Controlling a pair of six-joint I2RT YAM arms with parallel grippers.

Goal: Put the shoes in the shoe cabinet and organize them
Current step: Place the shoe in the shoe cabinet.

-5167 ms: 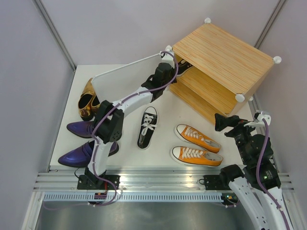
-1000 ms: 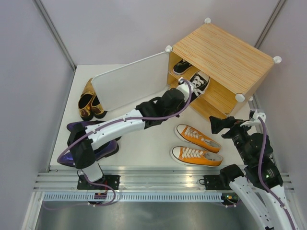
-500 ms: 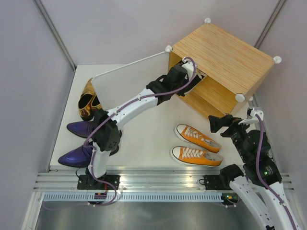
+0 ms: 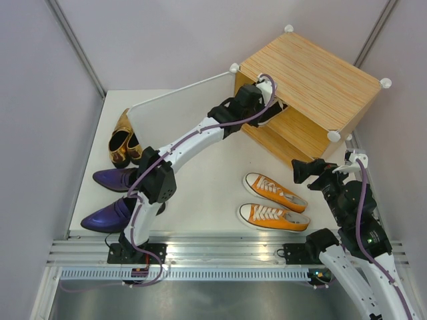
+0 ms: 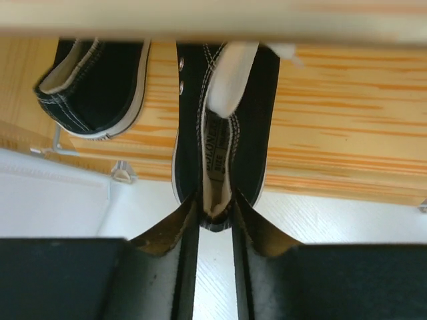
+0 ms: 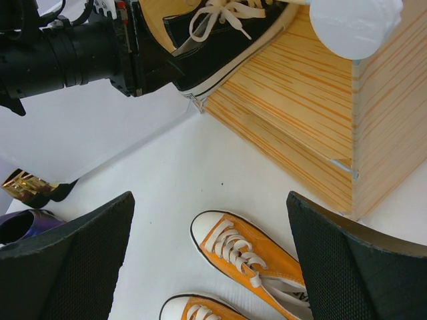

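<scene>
Sneaker (image 5: 257, 120) of black canvas with white laces, lying toe-first on the inner shelf of the shoe cabinet (image 4: 313, 77), upper compartment, heel out past the shelf's front edge. At that heel the left gripper (image 5: 215, 200), fingers (image 5: 170, 230) only a narrow gap apart with the heel rim between them; impossible to tell whether pressing on it or just clear of it. Dark print lengthwise along the insole, a few capital letters over a smaller line, too small and too foreshortened to read with confidence. On the same shelf a second black sneaker (image 5: 100, 80), to the left in the wrist view, also toe inward, close to the first but not touching it. Cabinet of light striped wood at the far right of the white table (image 4: 213, 193), with a white round knob (image 6: 353, 23) at each visible corner and a pale panel door (image 6: 100, 133) swung wide open to the left. In front of the cabinet, on the table, the orange sneakers (image 4: 275, 192), side by side, white soles and white laces, toes to the left in the overhead view. At the far left edge the gold pumps (image 4: 122, 140), pressed together as a pair. Nearer along that same edge the purple loafers (image 4: 110, 179), glossy, one behind the other, partly hidden by the left arm. Above the table near the orange pair the right gripper (image 6: 208, 200), jaws spread wide, holding nothing.
</scene>
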